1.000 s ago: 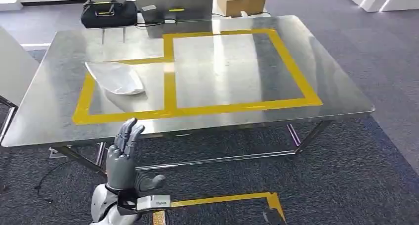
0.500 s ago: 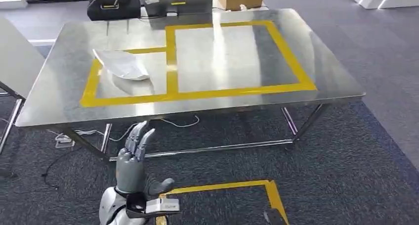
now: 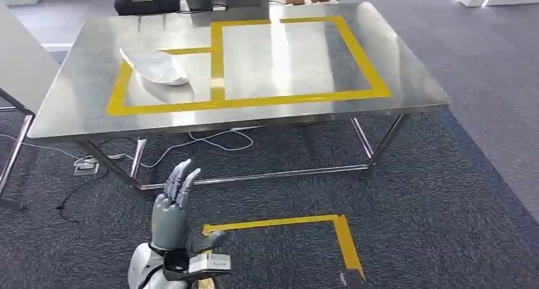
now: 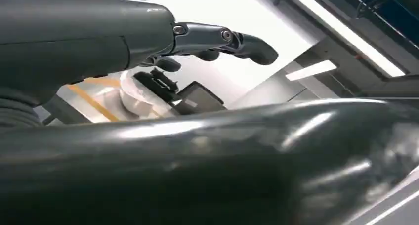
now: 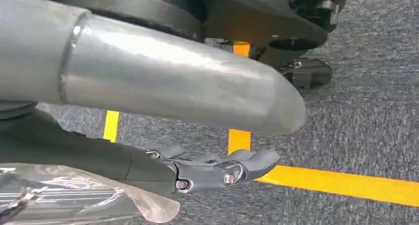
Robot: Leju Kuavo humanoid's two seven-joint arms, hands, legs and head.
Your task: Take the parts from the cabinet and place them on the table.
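1. The left hand (image 3: 173, 208) is raised low in the head view with its fingers stretched out and apart. Nothing is grasped in it, so it is judged free for the next fetch.
2. One part (image 3: 156, 67), pale and curved, is laid on the desk (image 3: 407, 79), well ahead of the left hand and a little to its left. It sits inside the smaller box marked in yellow tape (image 3: 219, 60), which is taken to be the intended drop zone.
3. The desk's near edge is well apart from the left hand, with carpet (image 3: 445, 206) between.
4. The right hand (image 5: 163, 165) is seen in its wrist view above the carpet, with a clear plastic wrapping (image 5: 74, 198) lying against its fingers (image 5: 247, 160). Whether this is grasped cannot be told.
5. The cabinet is presumably elsewhere, so a return to it is judged the step in hand.
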